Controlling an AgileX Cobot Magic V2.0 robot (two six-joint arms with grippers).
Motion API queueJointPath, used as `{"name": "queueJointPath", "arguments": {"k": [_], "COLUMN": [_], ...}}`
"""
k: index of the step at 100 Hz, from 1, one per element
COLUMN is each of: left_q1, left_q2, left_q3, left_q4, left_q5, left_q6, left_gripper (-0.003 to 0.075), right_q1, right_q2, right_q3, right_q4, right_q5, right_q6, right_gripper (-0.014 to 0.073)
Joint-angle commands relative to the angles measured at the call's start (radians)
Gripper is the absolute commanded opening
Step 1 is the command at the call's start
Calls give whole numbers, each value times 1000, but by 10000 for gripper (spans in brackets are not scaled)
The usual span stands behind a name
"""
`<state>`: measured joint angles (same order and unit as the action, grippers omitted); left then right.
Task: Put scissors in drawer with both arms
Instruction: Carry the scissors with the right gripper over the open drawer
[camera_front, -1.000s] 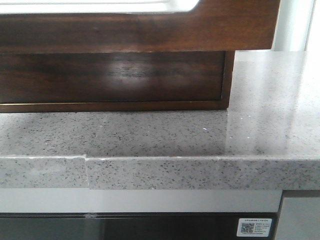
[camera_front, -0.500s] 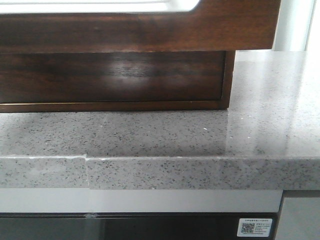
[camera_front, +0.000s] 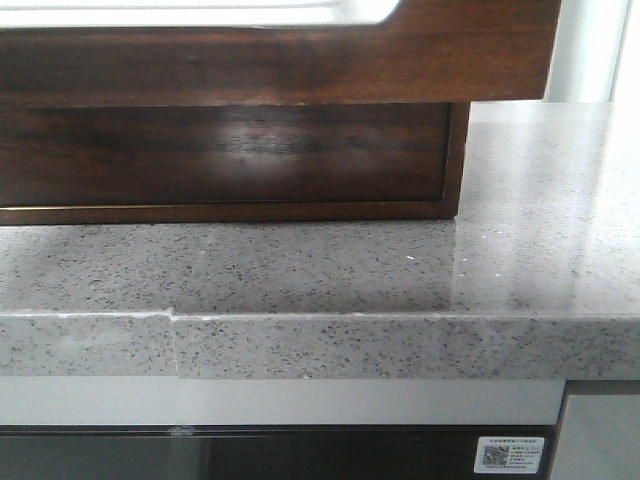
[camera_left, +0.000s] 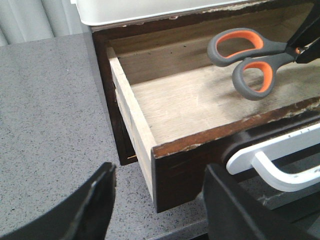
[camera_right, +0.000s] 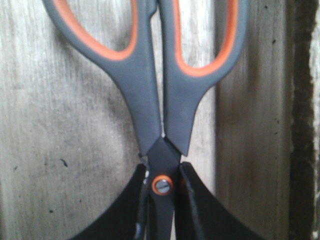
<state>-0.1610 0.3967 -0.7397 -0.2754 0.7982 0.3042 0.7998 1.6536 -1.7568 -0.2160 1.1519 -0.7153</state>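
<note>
Over the open drawer (camera_left: 200, 105), the right gripper (camera_right: 160, 200) clenched the scissors (camera_left: 250, 57) near the pivot, handles pointing away from its jaws above the wooden floor, while the left gripper (camera_left: 160, 200) hung released beside the drawer's front corner.

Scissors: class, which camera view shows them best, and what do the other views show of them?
The left wrist view: scissors hang handles-first over the open drawer. The right wrist view shows only handles and pivot, close up. The front view shows none.
</note>
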Motion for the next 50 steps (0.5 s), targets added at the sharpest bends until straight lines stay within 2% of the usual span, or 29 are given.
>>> {"name": "queueJointPath", "arguments": {"k": [1,11,18,50], "left_q1": [-5,-5,-5,-5], "left_q2": [14,14,14,14], "left_q3": [-25,-25,-25,-25], "left_q4": [-16,-16,-16,-16], "left_q5": [-79,-79,-79,-79], "left_q6": [-8,-8,-8,-8], "left_gripper": [365,365,365,365], "right_q1": [-1,-1,-1,-5], "right_q2": [-37,-37,-37,-111], "right_q3": [-33,-34,-47,-183], "right_q4": [-39,-41,-41,-41], "right_q5": [-33,-33,-29,111], "right_q6": [-2,-2,5,187], "right_gripper": [47,174,232,241]}}
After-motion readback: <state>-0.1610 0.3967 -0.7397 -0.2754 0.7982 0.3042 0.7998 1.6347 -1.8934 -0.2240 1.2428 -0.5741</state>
